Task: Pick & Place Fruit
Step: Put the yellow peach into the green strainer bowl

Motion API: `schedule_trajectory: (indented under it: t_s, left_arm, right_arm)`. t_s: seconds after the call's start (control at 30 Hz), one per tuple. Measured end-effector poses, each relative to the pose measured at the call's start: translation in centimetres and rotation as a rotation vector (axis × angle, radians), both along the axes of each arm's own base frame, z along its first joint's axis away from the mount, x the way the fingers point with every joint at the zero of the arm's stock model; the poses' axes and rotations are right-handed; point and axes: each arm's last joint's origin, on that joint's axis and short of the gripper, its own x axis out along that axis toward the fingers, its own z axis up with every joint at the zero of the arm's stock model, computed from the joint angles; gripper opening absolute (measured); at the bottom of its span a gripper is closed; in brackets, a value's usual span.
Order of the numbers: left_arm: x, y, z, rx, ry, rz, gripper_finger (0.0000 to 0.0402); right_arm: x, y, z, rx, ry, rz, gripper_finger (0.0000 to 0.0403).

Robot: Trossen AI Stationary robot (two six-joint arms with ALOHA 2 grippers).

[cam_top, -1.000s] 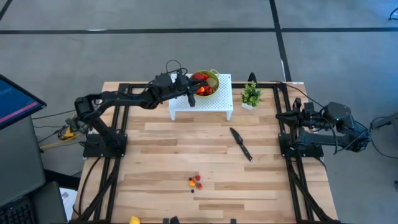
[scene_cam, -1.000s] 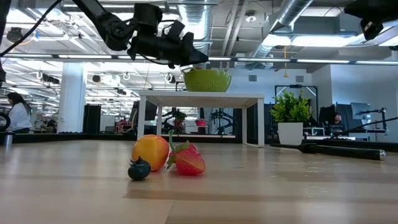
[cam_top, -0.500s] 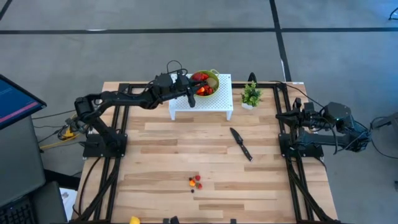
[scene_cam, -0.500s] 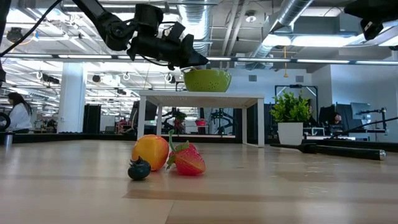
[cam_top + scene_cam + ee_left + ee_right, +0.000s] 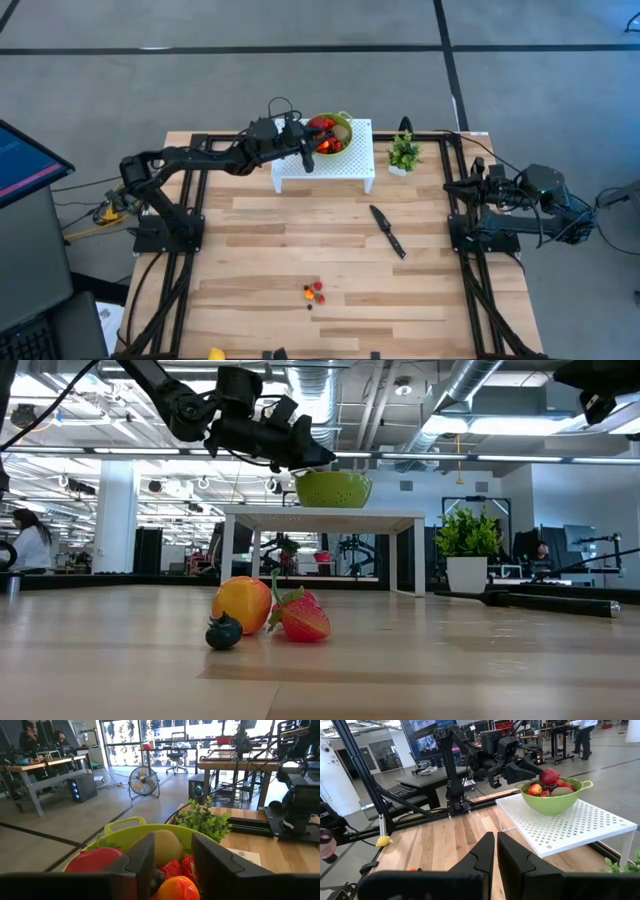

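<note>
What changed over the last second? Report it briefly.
The left end effector held still over the green plastic colander bowl on the white stand. Its gripper opened a little more. The loose toy fruits on the wooden table, the black knife and the right end effector stayed put.

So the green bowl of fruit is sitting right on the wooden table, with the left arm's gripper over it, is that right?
Not quite. The green bowl sits on a small white stand, raised above the wooden table, as the low view shows. The left gripper is indeed over the bowl.
</note>
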Motion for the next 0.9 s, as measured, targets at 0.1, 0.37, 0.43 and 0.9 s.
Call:
schedule_trajectory:
  t_s: [0.1,0.37,0.43,0.9]
  left_arm:
    - [-0.1,0.0,0.2,0.003,-0.005,0.0,0.0133]
    - [-0.2,-2.7,2.9,0.017,-0.085,-0.12,0.0137]
    - [-0.3,-4.1,3.8,0.028,-0.109,-0.194,0.0134]
    - [-0.9,-15.5,4.4,-0.008,0.124,-0.742,0.0127]
  right_arm:
    - [0.0,0.0,0.0,0.0,0.0,0.0,0.0017]
    - [0.0,0.0,0.0,0.0,0.0,0.0,0.0017]
    - [0.0,0.0,0.0,0.0,0.0,0.0,0.0017]
    - [0.0,0.0,0.0,0.0,0.0,0.0,0.0017]
